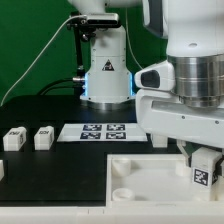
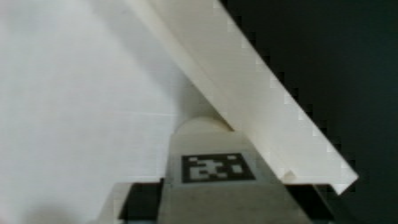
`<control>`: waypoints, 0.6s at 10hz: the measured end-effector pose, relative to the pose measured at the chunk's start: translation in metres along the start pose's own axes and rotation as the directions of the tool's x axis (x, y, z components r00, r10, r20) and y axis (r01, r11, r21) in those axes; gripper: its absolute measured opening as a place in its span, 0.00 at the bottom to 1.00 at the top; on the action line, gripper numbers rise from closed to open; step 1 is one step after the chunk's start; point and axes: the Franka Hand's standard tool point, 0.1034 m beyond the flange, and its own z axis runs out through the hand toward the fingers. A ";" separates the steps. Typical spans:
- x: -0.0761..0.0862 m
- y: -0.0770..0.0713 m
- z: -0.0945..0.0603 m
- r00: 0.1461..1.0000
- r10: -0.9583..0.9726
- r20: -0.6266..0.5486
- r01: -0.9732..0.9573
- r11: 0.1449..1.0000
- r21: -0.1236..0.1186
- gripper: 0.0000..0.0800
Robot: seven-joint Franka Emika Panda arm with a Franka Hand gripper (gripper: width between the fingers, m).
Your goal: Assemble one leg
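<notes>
white leg [image 1: 203, 170] clamped in claw [image 1: 200, 158]

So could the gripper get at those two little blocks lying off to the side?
Probably yes, but not right now: the gripper seems to already hold a leg over the tabletop. The two spare legs lie in the open, with nothing over them.

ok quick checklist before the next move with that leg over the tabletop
1. Leg held in gripper: ok, the wrist view shows the jaws on either side of it.
2. Leg over tabletop: ok.
3. Leg lined up with a corner socket: cannot tell.
4. Leg upright: cannot tell.
5. Spare legs clear of the arm: ok, on the exterior view's left.
6. Marker board clear: ok.
</notes>
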 end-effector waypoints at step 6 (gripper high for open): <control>-0.001 -0.003 0.000 0.813 0.582 -0.001 -0.582 0.813 0.009 0.36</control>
